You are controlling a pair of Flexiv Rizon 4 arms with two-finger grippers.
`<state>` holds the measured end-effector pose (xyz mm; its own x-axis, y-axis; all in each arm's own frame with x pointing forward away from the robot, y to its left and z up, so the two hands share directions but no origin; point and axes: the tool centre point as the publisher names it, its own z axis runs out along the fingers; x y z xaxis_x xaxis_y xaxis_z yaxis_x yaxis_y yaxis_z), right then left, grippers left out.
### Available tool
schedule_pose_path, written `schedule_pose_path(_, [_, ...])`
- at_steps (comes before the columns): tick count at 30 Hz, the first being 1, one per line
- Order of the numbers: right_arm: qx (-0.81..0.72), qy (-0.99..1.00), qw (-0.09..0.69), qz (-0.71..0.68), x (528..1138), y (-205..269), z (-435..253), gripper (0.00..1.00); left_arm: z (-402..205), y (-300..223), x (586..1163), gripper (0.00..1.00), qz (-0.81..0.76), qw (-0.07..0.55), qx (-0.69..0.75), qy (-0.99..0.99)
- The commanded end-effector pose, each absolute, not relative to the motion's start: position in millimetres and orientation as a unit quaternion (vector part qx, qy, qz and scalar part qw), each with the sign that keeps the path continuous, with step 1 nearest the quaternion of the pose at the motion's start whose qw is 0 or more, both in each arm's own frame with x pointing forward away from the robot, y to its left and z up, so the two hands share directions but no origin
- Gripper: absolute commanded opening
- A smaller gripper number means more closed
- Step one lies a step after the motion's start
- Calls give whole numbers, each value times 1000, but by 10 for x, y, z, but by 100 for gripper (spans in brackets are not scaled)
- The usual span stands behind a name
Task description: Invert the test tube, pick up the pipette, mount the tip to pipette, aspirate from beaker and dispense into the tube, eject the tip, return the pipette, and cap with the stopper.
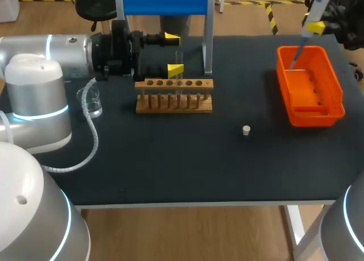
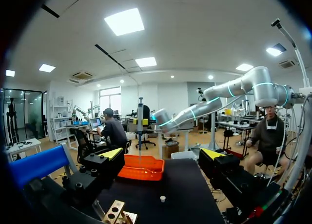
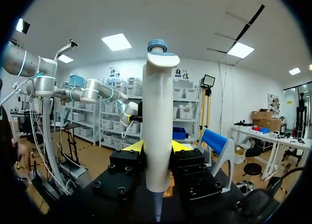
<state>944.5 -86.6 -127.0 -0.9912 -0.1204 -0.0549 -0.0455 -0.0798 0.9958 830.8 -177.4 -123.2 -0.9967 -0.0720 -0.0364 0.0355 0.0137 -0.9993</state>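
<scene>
**Pipette held over the orange bin**

The right gripper [image 3: 157, 147] is clamped on the white pipette with a blue cap [image 3: 157, 121]. Its wrist view shows both fingers pressing the barrel. The head view places the pipette's tip above the orange plastic bin [image 1: 315, 117]. The left gripper [image 1: 174, 55] gapes wide, holding nothing, close by the wooden test tube rack [image 1: 174, 96]. The small white stopper [image 1: 246, 130] lies on the black table [image 1: 170, 158].

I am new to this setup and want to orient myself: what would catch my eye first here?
The bright orange bin at the table's right, with the right claw holding a white pipette tip-down over it. Next, the wooden tube rack near the middle, with the left claw open just behind it.
</scene>
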Motion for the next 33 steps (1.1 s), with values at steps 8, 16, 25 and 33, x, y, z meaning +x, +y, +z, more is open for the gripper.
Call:
schedule_pose_path(8, [83, -683, 49, -724, 9572, -1245, -1331, 0, -1243, -1781, 8306, 100, -704, 40, -13, 709])
schedule_pose_path(16, [85, -688, 52, -719, 9589, -1418, -1355, 0, -1243, -1781, 8306, 100, -704, 40, -13, 709])
schedule_pose_path(25, [97, -694, 55, -711, 9583, -1539, -1360, 0, -1243, -1781, 8306, 100, -704, 40, -13, 709])
schedule_pose_path(33, [103, -695, 56, -709, 9560, -1584, -1369, 0, -1243, -1781, 8306, 100, -704, 40, -13, 709])
